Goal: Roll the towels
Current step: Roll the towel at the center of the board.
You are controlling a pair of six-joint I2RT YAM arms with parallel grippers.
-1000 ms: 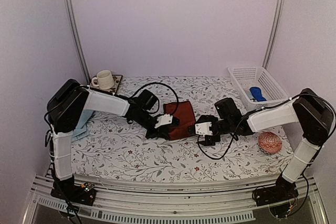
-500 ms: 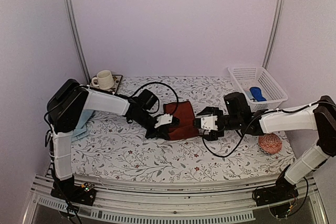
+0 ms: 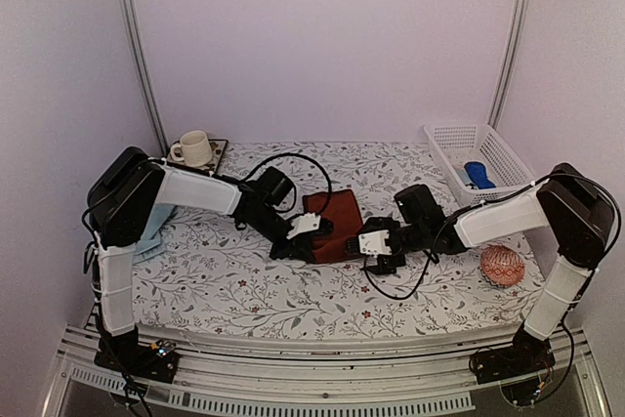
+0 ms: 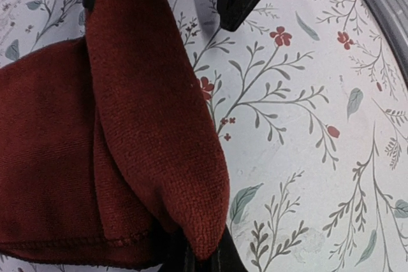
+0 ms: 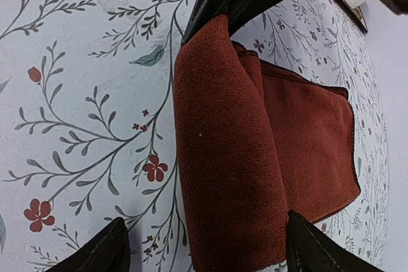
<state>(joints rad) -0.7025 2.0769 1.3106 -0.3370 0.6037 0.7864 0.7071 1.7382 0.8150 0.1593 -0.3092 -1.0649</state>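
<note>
- Near the middle of the floral-clothed bench (image 3: 225,280) lies the maroon towel (image 3: 332,214), partly folded. One edge is doubled over into a thick, rounded fold that rests on the flatter part of the cloth.
- On the left of that towel, the left pincer (image 3: 296,241) is closed tight on one end of the fold. The left wrist view shows the plush cloth pinched together where it meets the dark fingertips at the bottom of the frame.
- Opposite it, the right pincer (image 3: 379,244) points at the other end of the same fold with its jaws spread wide and nothing gripped.
- From the right wrist view, the fold runs up between the two dark fingers (image 5: 95,253). One is over the bare floral cloth and the other over the flat part of the towel. Whether either finger touches the cloth cannot be told.
- At the left edge of the bench, the pale blue towel (image 3: 154,236) is mostly hidden behind the left arm (image 3: 195,190), well apart from the maroon one.
- At the back left, a cream mug (image 3: 193,148) stands on a dark coaster (image 3: 217,150).
- At the back right, a white basket (image 3: 508,158) holds a bright blue object (image 3: 478,175).
- On the right side of the bench, a patterned ball (image 3: 502,266) sits near the right arm.
</note>
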